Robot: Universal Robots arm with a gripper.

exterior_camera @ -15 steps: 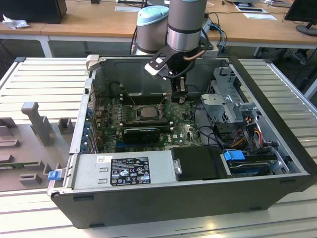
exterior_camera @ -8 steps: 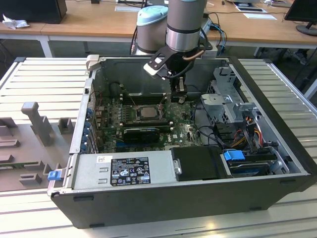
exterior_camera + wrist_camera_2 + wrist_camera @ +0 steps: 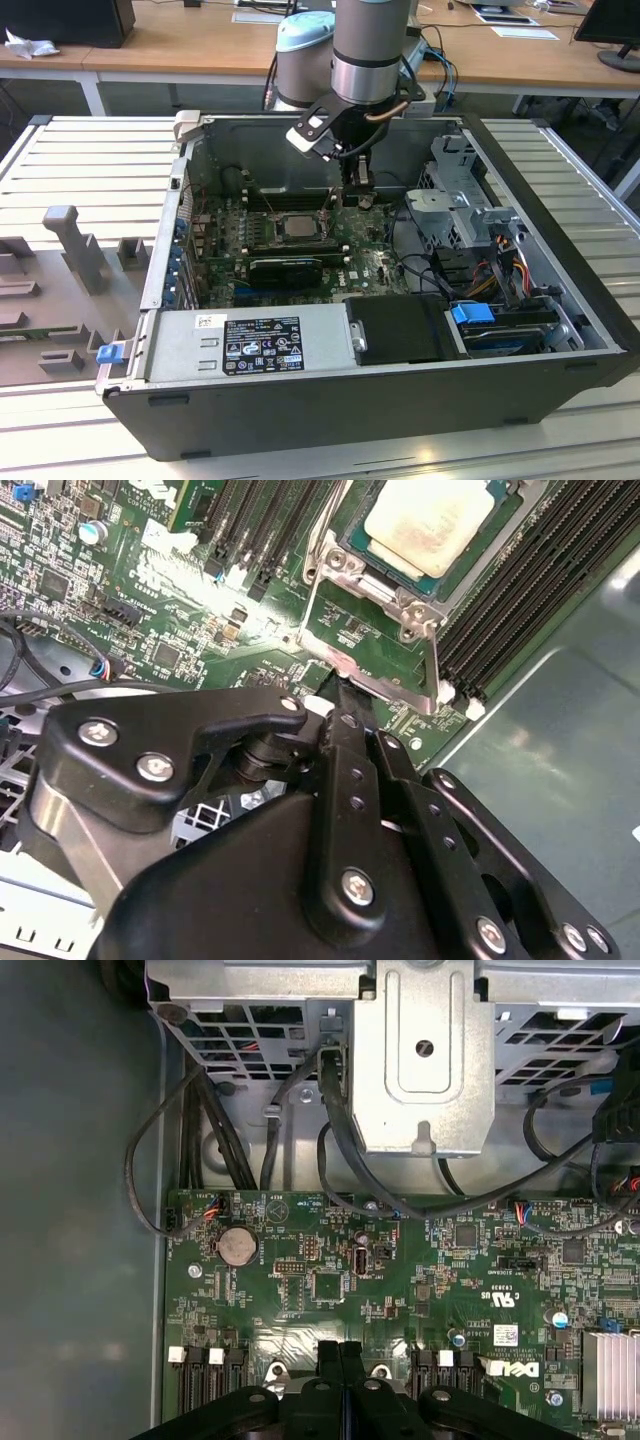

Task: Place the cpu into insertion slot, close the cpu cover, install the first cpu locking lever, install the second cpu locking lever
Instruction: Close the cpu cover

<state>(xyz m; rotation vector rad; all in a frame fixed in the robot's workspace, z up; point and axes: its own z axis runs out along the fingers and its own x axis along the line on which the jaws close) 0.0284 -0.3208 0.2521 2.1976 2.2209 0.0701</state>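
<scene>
You see the cpu (image 3: pixel 428 522) seated in the socket (image 3: pixel 340 565), just beyond your hand (image 3: pixel 338 695). Hand clenched, fingertips together near the socket's corner; grasp unclear.

The arm (image 3: pixel 372 50) hangs straight down, wrist vertical, gripper (image 3: pixel 358 198) pointing downward, fingers (image 3: pixel 329 1358) pressed tight together.

Green motherboard (image 3: pixel 330 1280), black claw (image 3: pixel 341 1352), dull silver-grey cpu (image 3: pixel 430 520), dark grey case (image 3: pixel 400 410).

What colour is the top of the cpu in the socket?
Pale silver-grey, slightly smudged. The cpu shows best in the second wrist view.
</scene>
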